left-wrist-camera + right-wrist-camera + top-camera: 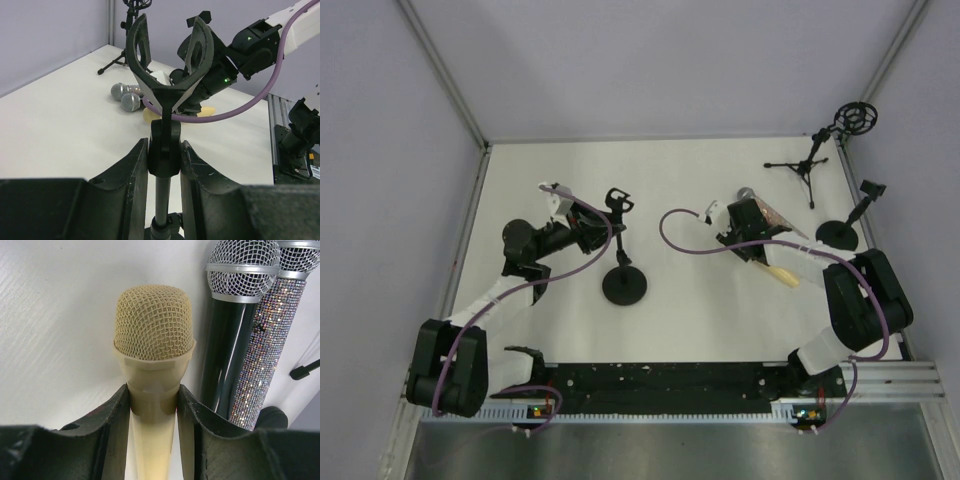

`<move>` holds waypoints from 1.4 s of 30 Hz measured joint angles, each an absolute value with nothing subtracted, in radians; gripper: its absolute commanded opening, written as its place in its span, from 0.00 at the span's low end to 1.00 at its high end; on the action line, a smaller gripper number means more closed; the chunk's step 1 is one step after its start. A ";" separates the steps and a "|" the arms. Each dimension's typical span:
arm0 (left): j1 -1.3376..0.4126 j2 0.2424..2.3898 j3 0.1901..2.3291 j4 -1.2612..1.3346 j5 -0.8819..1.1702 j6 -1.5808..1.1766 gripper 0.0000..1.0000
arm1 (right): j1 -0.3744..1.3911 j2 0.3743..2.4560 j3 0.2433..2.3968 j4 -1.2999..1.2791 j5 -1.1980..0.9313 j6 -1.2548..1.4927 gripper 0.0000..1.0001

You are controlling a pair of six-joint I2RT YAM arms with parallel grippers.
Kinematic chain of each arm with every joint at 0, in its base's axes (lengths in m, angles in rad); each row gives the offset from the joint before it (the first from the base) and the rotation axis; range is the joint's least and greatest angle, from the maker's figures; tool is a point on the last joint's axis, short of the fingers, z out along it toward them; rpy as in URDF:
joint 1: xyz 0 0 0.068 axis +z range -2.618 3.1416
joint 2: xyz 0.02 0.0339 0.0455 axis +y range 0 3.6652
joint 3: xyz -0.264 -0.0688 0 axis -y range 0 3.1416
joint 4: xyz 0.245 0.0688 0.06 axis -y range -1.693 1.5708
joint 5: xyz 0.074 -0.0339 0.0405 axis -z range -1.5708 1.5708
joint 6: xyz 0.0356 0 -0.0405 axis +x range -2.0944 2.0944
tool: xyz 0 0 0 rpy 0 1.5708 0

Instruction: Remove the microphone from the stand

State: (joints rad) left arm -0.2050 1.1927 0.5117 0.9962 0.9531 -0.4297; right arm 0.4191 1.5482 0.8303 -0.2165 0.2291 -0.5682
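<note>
The black microphone stand (624,286) has a round base and an empty U-shaped clip (170,55) at its top. My left gripper (164,159) is shut on the stand's neck joint just below the clip; in the top view it (600,228) comes in from the left. My right gripper (153,405) is shut on the neck of a cream microphone (154,330), clear of the stand. In the top view this gripper (748,238) is right of the stand, with the cream handle (780,273) sticking out behind it, low over the table.
A black microphone (235,330) and a glittery one (270,340) lie side by side right beside the cream one. A tripod stand with a ring mount (815,155) and a small round-base stand (840,232) are at the back right, near the table edge.
</note>
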 measured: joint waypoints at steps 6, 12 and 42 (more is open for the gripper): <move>-0.204 1.193 0.501 1.017 0.948 -0.430 0.00 | 0.419 1.548 0.825 -0.200 0.267 -0.566 0.56; -0.204 1.193 0.500 1.025 0.947 -0.432 0.00 | 0.419 1.546 0.825 -0.174 0.289 -0.557 0.71; -0.192 1.173 0.454 1.055 0.813 -0.379 0.00 | 0.530 1.303 0.892 -0.446 -0.347 -0.561 0.71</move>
State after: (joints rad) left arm -0.1925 1.1732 0.4541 1.0550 0.8135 -0.3790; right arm 0.5297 1.3025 0.8921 -0.4458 -0.3466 -0.5613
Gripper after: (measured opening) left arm 0.316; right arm 0.712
